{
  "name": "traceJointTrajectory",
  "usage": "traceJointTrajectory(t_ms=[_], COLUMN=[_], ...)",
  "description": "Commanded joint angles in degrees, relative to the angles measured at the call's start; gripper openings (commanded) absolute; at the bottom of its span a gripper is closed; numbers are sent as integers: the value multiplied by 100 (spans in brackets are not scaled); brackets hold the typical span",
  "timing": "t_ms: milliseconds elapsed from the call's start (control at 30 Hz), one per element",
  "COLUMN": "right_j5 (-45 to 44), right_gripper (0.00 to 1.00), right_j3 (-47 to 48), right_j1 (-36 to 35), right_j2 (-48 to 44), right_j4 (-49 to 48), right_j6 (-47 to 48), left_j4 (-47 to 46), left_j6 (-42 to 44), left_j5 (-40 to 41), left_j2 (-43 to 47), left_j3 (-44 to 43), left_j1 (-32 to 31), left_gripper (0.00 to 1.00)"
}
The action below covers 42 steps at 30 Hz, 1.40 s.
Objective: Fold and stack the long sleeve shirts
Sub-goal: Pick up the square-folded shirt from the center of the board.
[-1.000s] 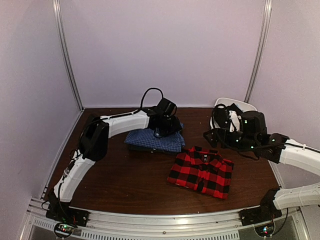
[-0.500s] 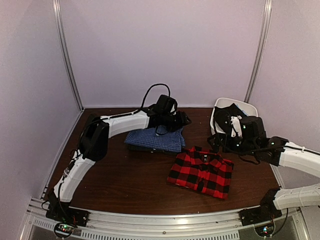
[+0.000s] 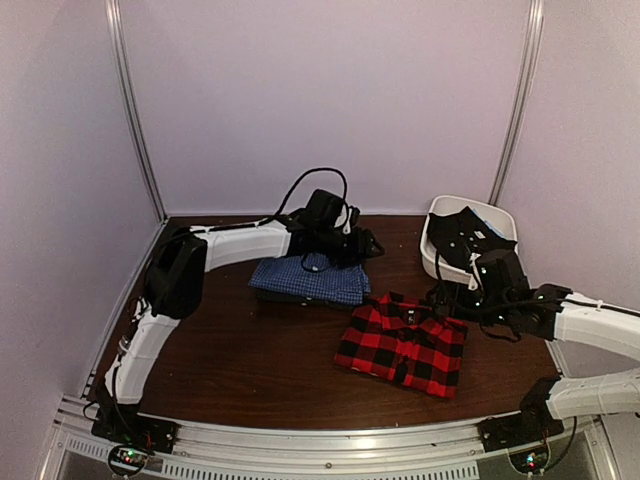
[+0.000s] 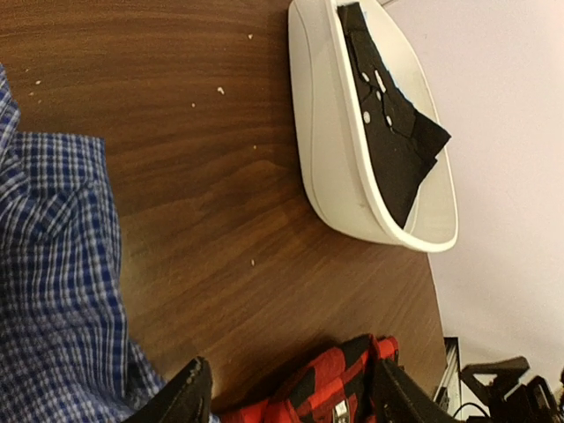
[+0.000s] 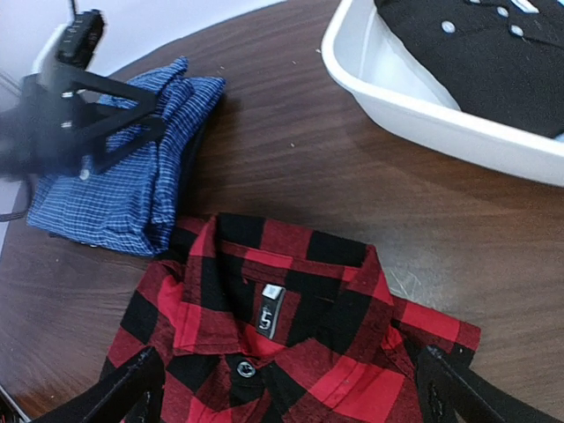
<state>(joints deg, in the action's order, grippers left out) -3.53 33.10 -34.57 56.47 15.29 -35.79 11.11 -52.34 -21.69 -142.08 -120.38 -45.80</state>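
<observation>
You have both shirts folded on the table [image 3: 250, 350], side by side and not stacked. The red-and-black plaid shirt [image 3: 405, 345] lies flat with its collar on the far side. The right wrist view shows a small label inside the collar and a button just below it.

The blue check shirt [image 3: 310, 280] sits beyond the plaid shirt and to its left. Its near right corner is just beside the plaid shirt's left shoulder, and whether the two touch is hard to tell.

The white tub [image 3: 430, 250] stands beyond the plaid shirt and to its right, with bare table between them. A black garment [image 3: 470, 232] with pale buttons lies in the tub and drapes over its rim.

Your left fingers [image 4: 189, 397] are spread apart with nothing between them. Through the gap the wrist camera sees bare table and a strip of the plaid shirt's far edge. From above, they hang farther from the plaid shirt than the blue shirt's far right corner is, pointing toward the tub. You cannot tell from these views whether they brush the blue cloth.

Your right fingers [image 5: 123, 392] are spread wide and empty. They hover over the plaid shirt's collar end, both by its right shoulder, and are not gripping the fabric.
</observation>
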Motion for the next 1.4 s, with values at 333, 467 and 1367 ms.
traceJointTrajectory(t_ms=[333, 467, 1367], right_j5=[208, 341, 1327], right_gripper=[99, 99, 78], right_j3=[-1262, -1497, -1955], right_j1=[414, 449, 556], right_j2=[-486, -566, -96], right_j4=[123, 119, -767], right_j6=[-1319, -1606, -2201], left_j4=[386, 719, 665], left_j6=[1409, 1669, 1698], left_j5=[-160, -39, 309], left_j2=[2655, 2921, 1796], left_j3=[2992, 3498, 3381], left_j1=[-289, -491, -882], left_gripper=[60, 59, 59])
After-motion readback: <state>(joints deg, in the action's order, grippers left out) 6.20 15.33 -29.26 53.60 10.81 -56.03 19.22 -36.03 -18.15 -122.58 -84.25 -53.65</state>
